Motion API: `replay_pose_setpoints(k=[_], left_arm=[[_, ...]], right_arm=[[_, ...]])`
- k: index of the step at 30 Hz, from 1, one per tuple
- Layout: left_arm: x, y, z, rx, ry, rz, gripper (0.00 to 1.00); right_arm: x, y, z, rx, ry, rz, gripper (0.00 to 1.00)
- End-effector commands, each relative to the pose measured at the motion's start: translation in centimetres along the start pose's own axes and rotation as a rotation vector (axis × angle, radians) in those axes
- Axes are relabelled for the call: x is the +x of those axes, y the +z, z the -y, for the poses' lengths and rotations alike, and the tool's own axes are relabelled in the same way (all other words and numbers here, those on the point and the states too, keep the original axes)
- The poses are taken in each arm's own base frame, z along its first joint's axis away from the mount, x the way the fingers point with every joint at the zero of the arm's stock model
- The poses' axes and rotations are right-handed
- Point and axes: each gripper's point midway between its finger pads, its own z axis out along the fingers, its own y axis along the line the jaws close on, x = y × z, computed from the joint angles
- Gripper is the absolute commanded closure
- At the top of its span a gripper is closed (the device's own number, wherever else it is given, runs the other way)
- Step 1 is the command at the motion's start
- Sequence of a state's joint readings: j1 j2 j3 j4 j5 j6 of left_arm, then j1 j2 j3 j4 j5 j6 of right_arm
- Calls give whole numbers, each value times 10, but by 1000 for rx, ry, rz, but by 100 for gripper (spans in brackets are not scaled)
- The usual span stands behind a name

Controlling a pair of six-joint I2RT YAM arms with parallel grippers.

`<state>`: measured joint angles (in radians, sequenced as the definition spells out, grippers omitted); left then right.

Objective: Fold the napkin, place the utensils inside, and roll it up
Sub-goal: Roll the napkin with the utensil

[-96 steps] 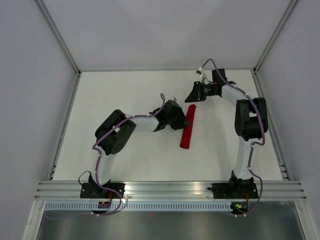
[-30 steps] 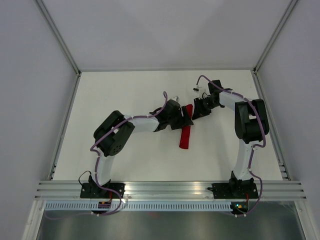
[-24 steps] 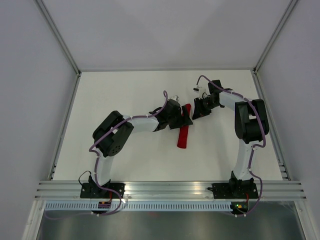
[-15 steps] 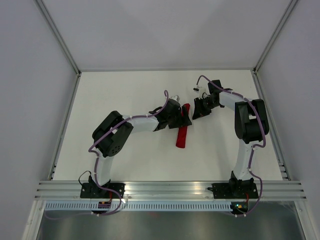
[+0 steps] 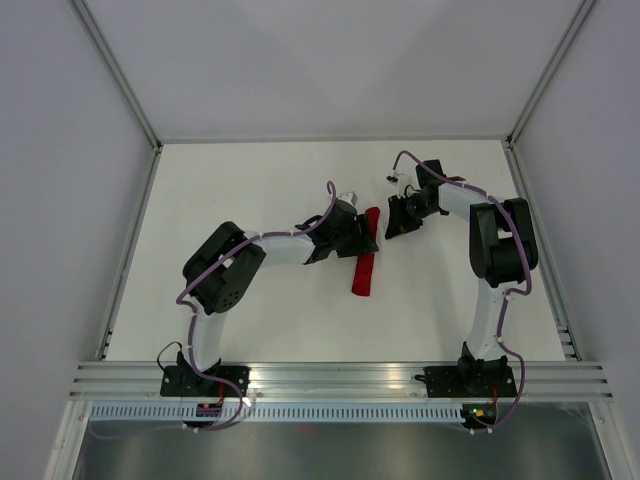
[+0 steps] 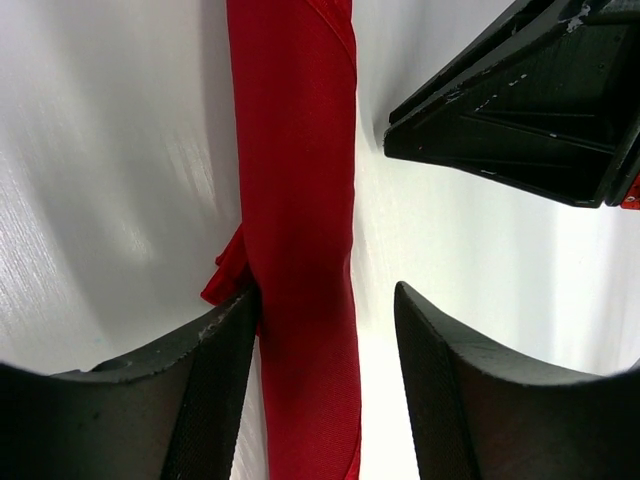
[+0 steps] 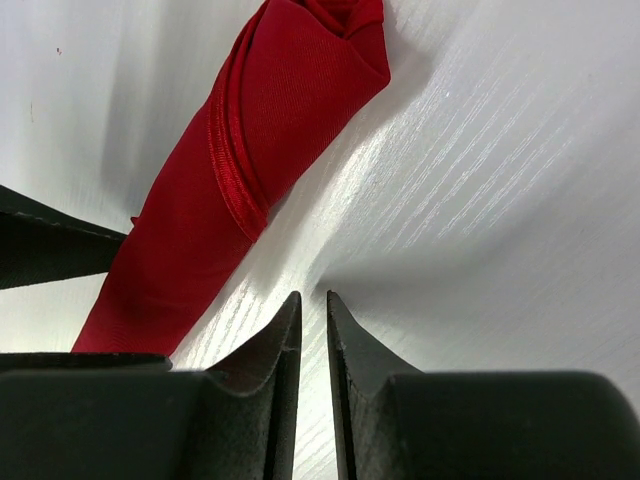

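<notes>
**Deep-red cloth napkin [image 5: 364, 272] rolled into a slim tube, left gripper [image 5: 368, 240] astride it**

I have the napkin lying flat on the white matte table [image 5: 250, 190]. It is a tight, narrow roll running away from the arm bases with a slight lean.

On the left wrist camera the napkin [image 6: 300, 180] passes between the black fingers of the left gripper [image 6: 325, 295], which stand well apart. One finger [image 6: 215, 380] presses against the napkin's side, where a small tuck of cloth bulges out. The other finger [image 6: 450, 390] stands off the napkin, with a strip of bare table between them. So the tool straddles the napkin without clamping it. From overhead, this is on the napkin's far half, reached from its left side.

The right gripper [image 5: 392, 230] sits just beside the napkin's far end, on its right side and apart from the cloth. Its own camera shows the right gripper [image 7: 310, 298] drawn in to a narrow slit with nothing between the fingers. The napkin [image 7: 250, 150] lies ahead and to the side there, a hemmed edge running along it. In the left wrist view the same tool appears as a black wedge [image 6: 520, 100] to the napkin's right.

No view lets me see into the napkin, so I cannot tell whether anything is wrapped inside.
</notes>
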<state>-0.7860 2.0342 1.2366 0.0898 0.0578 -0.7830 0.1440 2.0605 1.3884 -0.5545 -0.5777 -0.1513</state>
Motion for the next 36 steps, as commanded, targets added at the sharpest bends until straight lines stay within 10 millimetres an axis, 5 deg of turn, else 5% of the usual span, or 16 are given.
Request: replay_pose_setpoints(k=[1,12,16,26,32,36], left_arm=[[-2,-9,-6,-1,36,0,38],[-9,-15,-3,45,31,22,46],[-10,-15,-2,66,25,17,56],[-12,-17,-4,68,20,24,53],[-8,-13,-10,61,8,6,57],[-4,-12,-17,63,-12,4,60]], right_arm=[[-2,-2,8,50,-5,-2,79],[-2,-2,8,50,-7,-3,79],[-2,-2,8,48,-6,-4,79],[-3,-5,3,28,-20,-6,79],[-24,-26,-35,-118,-63,78,77],[-31,-29,-55,-234,-41,94,64]])
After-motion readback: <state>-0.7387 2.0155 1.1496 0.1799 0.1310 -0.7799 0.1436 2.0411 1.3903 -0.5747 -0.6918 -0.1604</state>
